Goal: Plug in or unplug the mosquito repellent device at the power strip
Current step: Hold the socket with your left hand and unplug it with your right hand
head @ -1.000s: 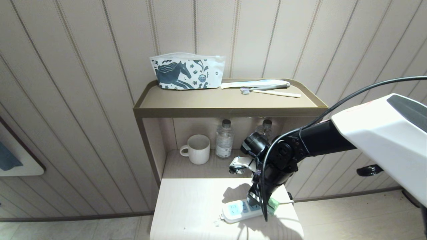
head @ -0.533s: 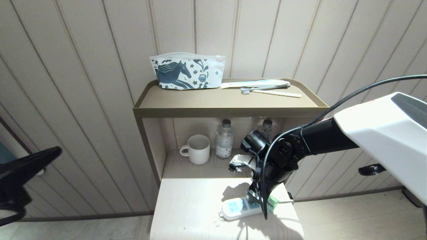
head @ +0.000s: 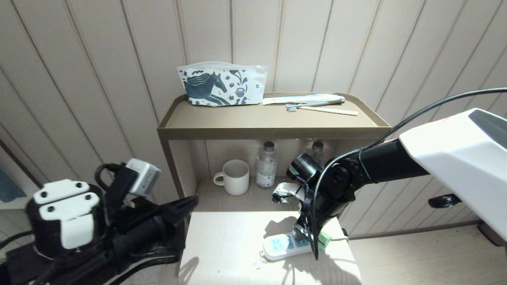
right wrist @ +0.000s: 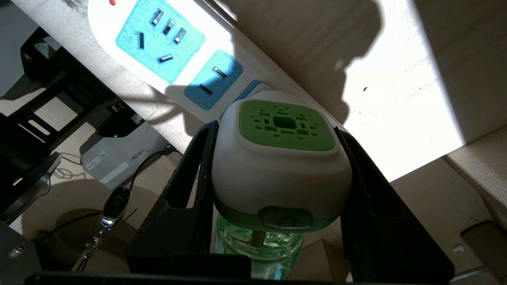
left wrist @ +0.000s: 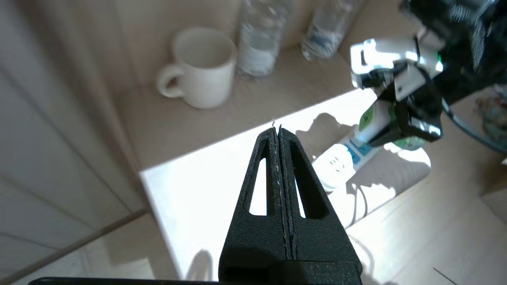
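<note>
The mosquito repellent device [right wrist: 281, 158], a white body with a green vented face and a green liquid bottle below, sits between the fingers of my right gripper [right wrist: 276, 130], which is shut on its two sides. Its back is pressed against the power strip [right wrist: 158, 35] beside two free blue sockets; the pins are hidden. In the head view the power strip [head: 283, 246] lies on the low table's right front part, with the right wrist over its far end. My left gripper [left wrist: 276, 132] is shut and empty. It hovers over the table's left front, apart from the strip [left wrist: 340, 162].
The low white table [head: 222, 245] stands before a brown shelf unit [head: 273, 132]. A white mug [head: 233, 177] and two clear water bottles [head: 266, 165] stand in the recess. A horse-print pouch [head: 222, 85] and toothbrushes [head: 321, 109] lie on top.
My left arm has swung down into the head view from the left, its shut gripper now reaching the table's left edge. The right arm and the device have stayed put.
</note>
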